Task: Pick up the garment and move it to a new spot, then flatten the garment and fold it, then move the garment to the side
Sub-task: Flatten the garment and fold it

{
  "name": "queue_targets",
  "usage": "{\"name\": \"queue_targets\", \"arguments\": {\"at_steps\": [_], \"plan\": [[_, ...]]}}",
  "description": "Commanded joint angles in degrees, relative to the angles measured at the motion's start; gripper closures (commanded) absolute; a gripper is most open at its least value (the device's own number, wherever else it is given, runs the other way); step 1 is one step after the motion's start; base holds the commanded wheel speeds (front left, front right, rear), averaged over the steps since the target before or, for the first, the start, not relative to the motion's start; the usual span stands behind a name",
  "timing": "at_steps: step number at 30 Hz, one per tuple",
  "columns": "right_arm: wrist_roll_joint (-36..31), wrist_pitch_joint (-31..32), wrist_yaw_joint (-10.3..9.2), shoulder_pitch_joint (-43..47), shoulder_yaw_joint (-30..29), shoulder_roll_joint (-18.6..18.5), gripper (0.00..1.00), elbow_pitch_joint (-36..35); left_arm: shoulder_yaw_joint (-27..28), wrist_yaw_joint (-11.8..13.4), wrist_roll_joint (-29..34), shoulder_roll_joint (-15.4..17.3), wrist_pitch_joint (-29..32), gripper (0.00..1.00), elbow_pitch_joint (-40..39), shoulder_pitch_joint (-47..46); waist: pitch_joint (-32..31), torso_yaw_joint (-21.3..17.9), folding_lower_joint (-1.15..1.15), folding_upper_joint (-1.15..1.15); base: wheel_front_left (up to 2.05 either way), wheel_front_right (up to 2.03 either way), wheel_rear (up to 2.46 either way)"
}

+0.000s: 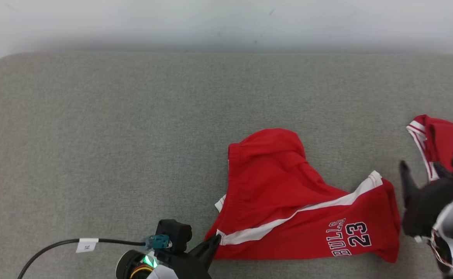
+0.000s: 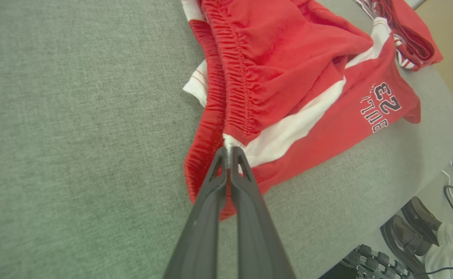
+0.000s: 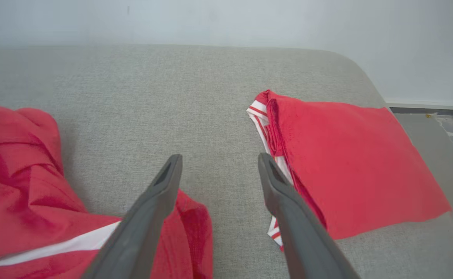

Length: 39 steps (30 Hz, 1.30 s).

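left gripper (image 1: 215, 241) is pinching the red basketball shorts (image 1: 288, 193) at the waistband corner, where the white side stripe ends. its jaws are pressing together on a thin tuck of cloth. the shorts are lying crumpled on the grey padded table (image 1: 133, 135), near its front edge and right of centre, with the "bulls 23" leg pointing right. right gripper (image 1: 431, 174) is hovering with jaws wide, gripping nothing, between the shorts and a folded red garment (image 1: 447, 139).

risks, as i am judging them:
1) the bite is looking shallow, so cloth may be slipping out on the lift.
2) a 1-corner lift may be leaving the shorts bunched, making flattening harder.
3) the trailing leg may be dragging into the folded garment nearby.
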Motion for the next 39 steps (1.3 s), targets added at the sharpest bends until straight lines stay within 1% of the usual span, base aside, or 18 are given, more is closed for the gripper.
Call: {"name": "queue_targets", "arguments": {"at_steps": [1,4,6,7,15,16,20,23,25,26,28,29,30,31,34,36,37,39], "plan": [[-0.7,2.2,-0.15,-1.7,1.1,-0.5,0.0,-0.5,0.0,0.0,0.4,-0.1,-0.5,1.0,0.3,-0.9,1.0,0.9,-0.01,0.0,0.0,0.0,0.0],[-1.3,8.5,-0.15,-3.5,4.3,0.6,0.0,0.6,-0.3,-0.4,0.3,-0.5,-0.6,1.0,1.1,-1.6,1.4,1.3,-0.01,0.0,0.0,0.0,0.0],[-2.6,12.6,-0.15,-4.6,5.4,0.9,0.0,1.7,-0.6,-0.5,0.3,-0.8,-0.7,1.0,1.6,-2.3,1.7,1.6,-0.01,0.0,0.0,0.0,0.0],[-3.2,13.5,-0.15,-4.6,5.5,1.1,0.0,2.0,-0.7,-0.6,0.3,-0.9,-0.7,1.0,1.7,-2.4,1.7,1.7,-0.01,0.0,0.0,0.0,0.0],[-5.5,16.0,-0.15,-4.8,6.7,0.7,0.0,2.4,-1.0,-0.7,0.3,-0.7,-0.8,1.0,2.3,-3.3,2.2,2.0,-0.01,0.0,0.0,0.0,0.0],[-5.6,16.5,-0.15,-4.8,7.0,0.6,0.05,2.3,-0.9,-0.7,0.2,-0.7,-0.8,1.0,2.3,-3.3,2.2,2.0,-0.01,0.0,0.0,0.0,0.0],[-5.6,18.7,-0.15,-4.7,6.9,0.4,0.1,2.4,-1.1,-0.6,-0.1,-0.7,-0.8,1.0,2.4,-3.4,2.3,2.1,-0.01,0.0,0.0,0.0,0.0],[-5.3,18.6,-0.15,-4.8,6.8,-0.3,0.09,2.8,-1.2,-0.6,-0.3,-0.8,-0.8,1.0,2.6,-3.6,2.6,2.4,-0.01,0.0,0.0,0.0,0.0],[-5.1,18.0,-0.15,-5.2,7.1,-0.5,0.13,3.2,-1.3,-0.6,-0.3,-0.7,-0.8,1.0,2.6,-3.7,2.8,2.5,-0.01,0.0,0.0,0.0,0.0],[-5.0,17.7,-0.15,-5.3,7.2,-0.6,0.21,3.4,-1.3,-0.6,-0.3,-0.7,-0.7,1.0,2.6,-3.8,2.9,2.6,-0.01,0.0,0.0,0.0,0.0],[-4.9,17.5,-0.15,-5.5,7.6,-0.7,0.43,3.5,-1.4,-0.5,-0.4,-0.6,-0.7,1.0,2.6,-3.8,3.0,2.7,-0.01,0.0,0.0,0.0,0.0],[-4.9,17.2,-0.15,-5.6,7.9,-0.8,0.43,3.4,-1.4,-0.5,-0.4,-0.6,-0.6,1.0,2.6,-3.9,3.0,2.7,-0.01,0.0,0.0,0.0,0.0],[-4.7,17.3,-0.15,-5.4,8.2,-0.6,0.5,3.4,-1.4,-0.4,-0.4,-0.6,-0.6,1.0,2.6,-3.9,3.1,2.7,-0.01,0.0,0.0,0.0,0.0],[-4.6,17.3,-0.15,-5.2,8.4,-0.3,0.53,3.2,-1.5,-0.4,-0.4,-0.5,-0.6,1.0,2.6,-3.8,3.1,2.7,-0.01,0.0,0.0,0.0,0.0],[-4.4,17.6,-0.15,-4.6,8.4,-0.2,0.53,3.2,-1.5,-0.2,-0.5,-0.3,-0.6,1.0,2.5,-3.6,3.0,2.6,-0.01,0.0,0.0,0.0,0.0],[-4.9,17.8,-0.15,-4.4,7.7,-0.1,0.55,3.5,-1.5,-0.2,-0.7,-0.2,-0.6,1.0,2.4,-3.5,2.9,2.5,-0.01,0.0,0.0,0.0,0.0],[-5.0,17.8,-0.15,-4.5,7.4,-0.2,0.55,3.6,-1.5,-0.2,-0.7,-0.1,-0.6,1.0,2.4,-3.5,2.9,2.5,-0.01,0.0,0.0,0.0,0.0],[-5.2,17.6,-0.15,-4.6,7.0,-0.2,0.47,3.9,-1.6,-0.2,-0.9,0.0,-0.5,1.0,2.2,-3.4,2.9,2.5,-0.01,0.0,0.0,0.0,0.0]]}}
